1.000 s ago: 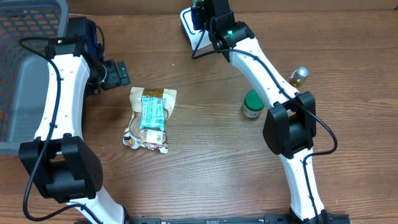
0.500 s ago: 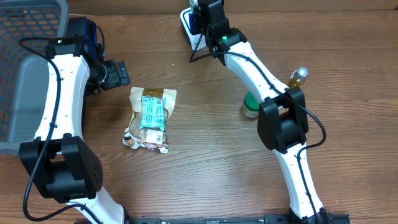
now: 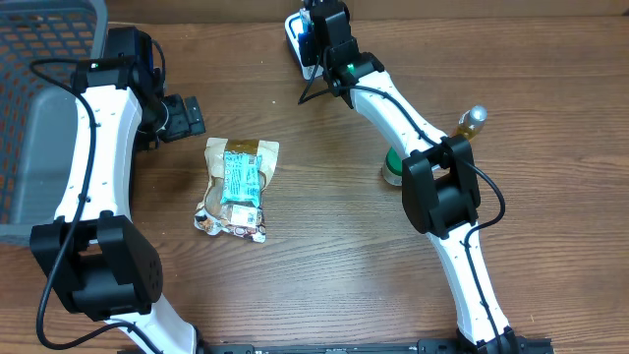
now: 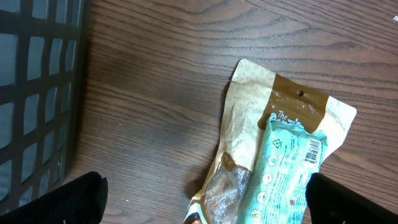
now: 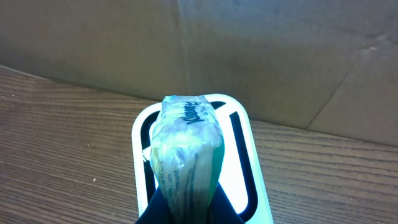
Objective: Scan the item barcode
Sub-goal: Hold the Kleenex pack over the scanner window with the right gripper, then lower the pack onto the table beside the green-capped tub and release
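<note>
At the far edge of the wooden counter (image 3: 324, 265), close to a brown cardboard wall (image 5: 261, 56), the right jaws are closed tight on a pale green crinkly plastic packet (image 5: 185, 149), gripping its lower end. In the right wrist view the packet stands directly in front of the white rectangular barcode scanner with black bands (image 5: 256, 180); whether the two touch cannot be told. Well apart, on the left side, the left jaws are spread wide and hold nothing, hanging over the counter between a dark mesh basket (image 3: 39, 59) and a tan and brown paper pouch (image 4: 249, 124). This pouch lies flat with a teal wrapped bar (image 4: 286, 174) on it, barcode facing up. Beside the right arm (image 3: 432, 187) stand a green-lidded jar (image 3: 395, 169), partly hidden, and a small silver-capped bottle (image 3: 473, 120).
</note>
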Robot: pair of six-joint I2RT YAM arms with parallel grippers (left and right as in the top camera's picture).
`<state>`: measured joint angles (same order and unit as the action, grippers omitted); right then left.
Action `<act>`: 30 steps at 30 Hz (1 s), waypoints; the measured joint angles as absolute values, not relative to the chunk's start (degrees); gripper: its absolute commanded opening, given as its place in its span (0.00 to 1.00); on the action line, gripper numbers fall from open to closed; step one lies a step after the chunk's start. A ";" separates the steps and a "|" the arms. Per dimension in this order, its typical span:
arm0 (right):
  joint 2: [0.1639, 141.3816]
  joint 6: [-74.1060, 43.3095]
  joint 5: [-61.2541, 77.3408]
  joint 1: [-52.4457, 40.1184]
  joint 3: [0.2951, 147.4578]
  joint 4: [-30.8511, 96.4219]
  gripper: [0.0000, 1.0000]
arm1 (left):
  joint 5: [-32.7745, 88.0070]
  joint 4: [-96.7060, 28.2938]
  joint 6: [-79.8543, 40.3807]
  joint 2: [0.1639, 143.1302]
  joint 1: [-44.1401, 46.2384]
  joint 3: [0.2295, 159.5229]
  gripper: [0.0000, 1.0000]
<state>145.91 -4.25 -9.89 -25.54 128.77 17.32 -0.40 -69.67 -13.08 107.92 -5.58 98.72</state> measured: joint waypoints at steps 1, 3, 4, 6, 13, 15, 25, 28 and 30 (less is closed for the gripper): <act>145.91 -4.25 -9.89 -25.54 128.77 17.39 0.04 | -0.40 -69.69 -13.08 107.92 -5.58 98.72 0.99; 145.91 -4.25 -9.91 -25.54 128.77 17.45 0.04 | -0.40 -69.69 -13.08 107.92 -5.58 98.72 1.00; 145.91 -4.27 -9.89 -25.54 128.77 17.76 0.04 | -0.40 -69.67 -13.08 107.92 -5.58 98.72 0.99; 145.91 -4.25 -9.89 -25.54 128.77 18.65 0.04 | -0.40 -69.67 -13.08 107.92 -5.58 98.72 0.99; 142.30 -4.32 -9.89 -25.54 128.62 30.26 0.04 | -0.40 -69.65 -13.08 107.92 -5.58 98.72 1.00; 139.90 -4.29 -9.87 -25.52 128.55 36.25 0.04 | -0.40 -69.67 -13.08 107.92 -5.58 98.72 1.00; 129.62 -5.78 -9.91 -25.54 128.79 74.61 0.04 | -0.38 -69.67 -13.08 107.92 -5.58 98.72 1.00; 130.39 -8.29 -9.91 -25.52 128.44 82.39 0.04 | -0.38 -69.69 -13.08 107.92 -5.58 98.72 0.99; 130.80 -10.39 -9.87 -25.52 128.31 86.37 0.04 | -0.40 -69.67 -13.08 107.92 -5.58 98.72 1.00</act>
<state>130.80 -10.39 -9.87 -25.52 128.31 86.37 -0.40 -69.67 -13.08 107.92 -5.58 98.72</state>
